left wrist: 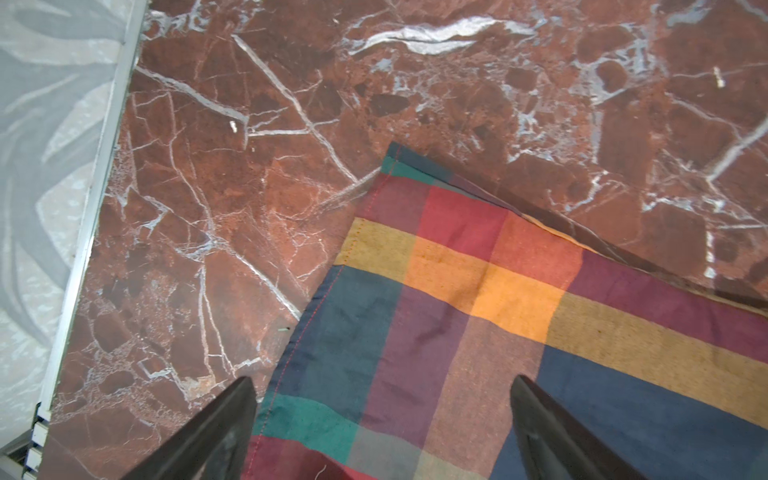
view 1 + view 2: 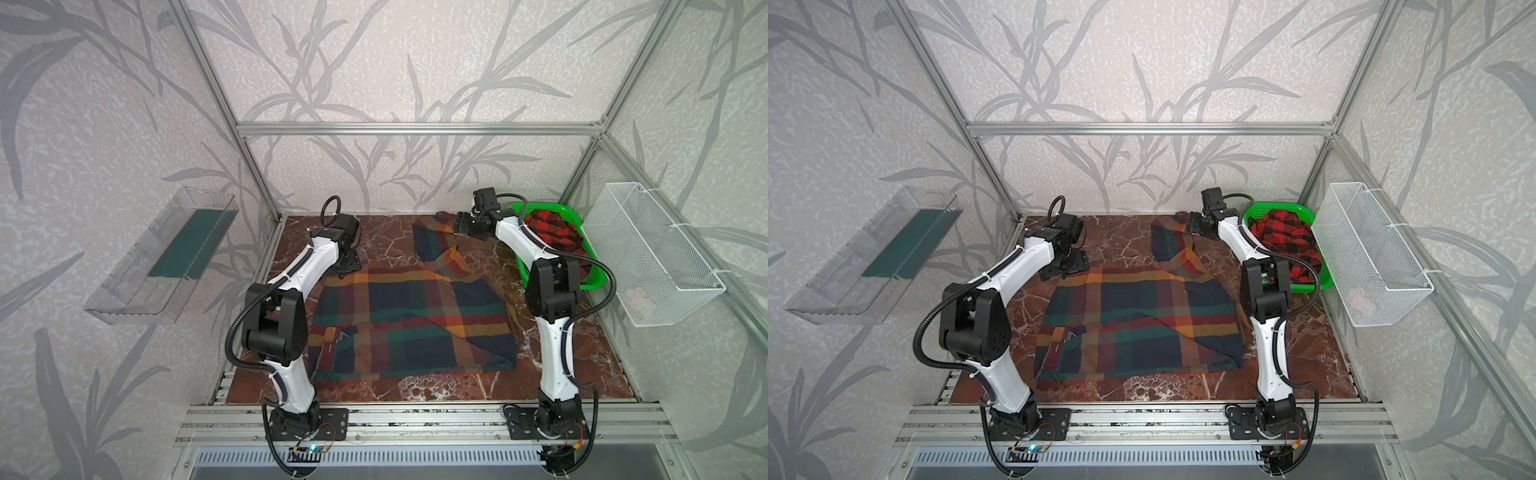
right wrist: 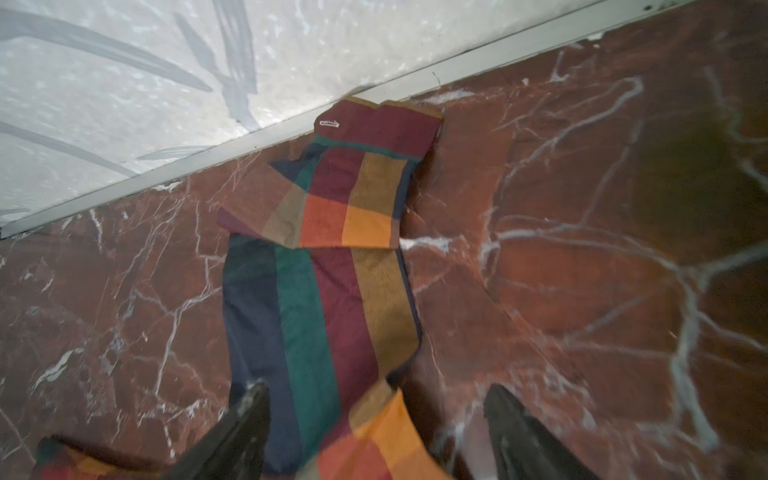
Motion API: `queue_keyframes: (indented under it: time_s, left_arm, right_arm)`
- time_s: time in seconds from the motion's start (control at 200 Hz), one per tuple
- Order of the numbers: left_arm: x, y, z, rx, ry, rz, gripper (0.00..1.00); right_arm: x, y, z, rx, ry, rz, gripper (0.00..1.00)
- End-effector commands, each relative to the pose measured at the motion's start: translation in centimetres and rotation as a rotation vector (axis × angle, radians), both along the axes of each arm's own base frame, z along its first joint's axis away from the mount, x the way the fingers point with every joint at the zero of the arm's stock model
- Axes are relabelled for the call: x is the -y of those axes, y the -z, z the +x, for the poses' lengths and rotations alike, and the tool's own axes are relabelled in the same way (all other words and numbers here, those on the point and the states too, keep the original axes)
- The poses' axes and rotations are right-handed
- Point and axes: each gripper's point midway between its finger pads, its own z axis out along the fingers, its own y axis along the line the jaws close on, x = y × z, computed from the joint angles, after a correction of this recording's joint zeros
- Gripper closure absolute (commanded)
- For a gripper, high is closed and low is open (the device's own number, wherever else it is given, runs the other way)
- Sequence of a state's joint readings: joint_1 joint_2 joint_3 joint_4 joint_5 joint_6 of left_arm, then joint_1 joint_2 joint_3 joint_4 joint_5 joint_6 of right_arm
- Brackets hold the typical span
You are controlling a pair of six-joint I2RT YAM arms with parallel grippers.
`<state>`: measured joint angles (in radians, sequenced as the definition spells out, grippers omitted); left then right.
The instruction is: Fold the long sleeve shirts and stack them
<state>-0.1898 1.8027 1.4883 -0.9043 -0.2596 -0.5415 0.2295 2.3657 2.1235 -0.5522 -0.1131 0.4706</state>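
A red-brown marble worktop [image 2: 386,241] veined in white fills an aluminium-framed booth with grey leaf-patterned walls. Both arm bases are bolted to the rail along its near edge.

The multicolour plaid shirt [image 2: 411,320] lies spread flat in the middle of the worktop, reaching close to the near edge. Toward its near left corner sits a small dark-red patch [image 2: 332,337] with pale marks, too small to read.

The left gripper [image 1: 382,380] hangs above the shirt's far left corner. Its fingers [image 1: 232,415] stand wide apart – one over bare marble, one over the cloth – gripping nothing.

From the shirt's far right corner a sleeve [image 2: 432,241] runs to the far edge, where its cuff [image 3: 374,124] meets the wall rail. A white-stitched buttonhole [image 3: 328,123] shows on the cuff; no writing can be read there.

The right gripper [image 3: 376,385] hovers over this sleeve with its jaws parted, and the cloth lies flat on the marble beneath them – not pinched.

In the far right corner a green basket [image 2: 1287,205] holds the crumpled red-and-black check shirt [image 2: 1283,237].
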Motion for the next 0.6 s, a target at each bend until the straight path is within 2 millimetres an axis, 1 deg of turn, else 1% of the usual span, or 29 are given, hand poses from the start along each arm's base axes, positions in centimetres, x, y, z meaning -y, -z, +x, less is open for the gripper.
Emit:
queue_keyframes:
  time_s: [0.0, 0.03, 0.08, 0.125, 0.175, 0.265, 0.385, 0.49, 0.53, 0.595]
  left_arm:
    - [-1.4, 1.2, -1.0, -0.065, -0.020, 0.024, 0.05]
    - [-1.5, 1.4, -0.9, -0.069, -0.024, 0.026, 0.05]
    - [-1.7, 1.8, -0.8, -0.074, -0.030, 0.021, 0.05]
    - [-1.9, 2.2, -0.6, -0.086, -0.039, 0.008, 0.05]
    - [-2.0, 2.7, -0.5, -0.099, -0.048, -0.003, 0.06]
    - [-2.4, 3.3, -0.3, -0.111, -0.068, -0.020, 0.06]
    - [-2.5, 3.9, -0.2, -0.118, -0.084, -0.057, 0.07]
    - [-2.6, 4.2, -0.1, -0.124, -0.095, -0.076, 0.08]
    - [-2.7, 4.3, -0.1, -0.125, -0.100, -0.084, 0.08]
    - [-2.6, 4.3, 0.0, -0.120, -0.104, -0.102, 0.08]
  right_arm:
    - [-1.3, 1.2, 1.0, -0.052, -0.053, 0.016, 0.24]
    - [-1.7, 1.3, 1.6, -0.047, -0.062, 0.020, 0.25]
    - [-1.9, 2.5, 2.4, -0.053, -0.064, 0.022, 0.26]
    - [-2.1, 2.6, 3.3, -0.035, -0.066, 0.028, 0.27]
    - [-2.1, 3.2, 4.1, -0.022, -0.063, 0.027, 0.29]
    - [-1.8, 3.7, 5.1, 0.007, -0.051, 0.028, 0.31]
    - [-1.4, 4.4, 5.9, 0.018, -0.031, 0.058, 0.32]
    - [-1.0, 5.7, 6.1, 0.003, -0.017, 0.056, 0.34]
    - [-1.0, 6.0, 6.2, 0.002, -0.016, 0.059, 0.34]
    - [-1.6, 6.1, 6.3, 0.009, -0.029, 0.085, 0.37]
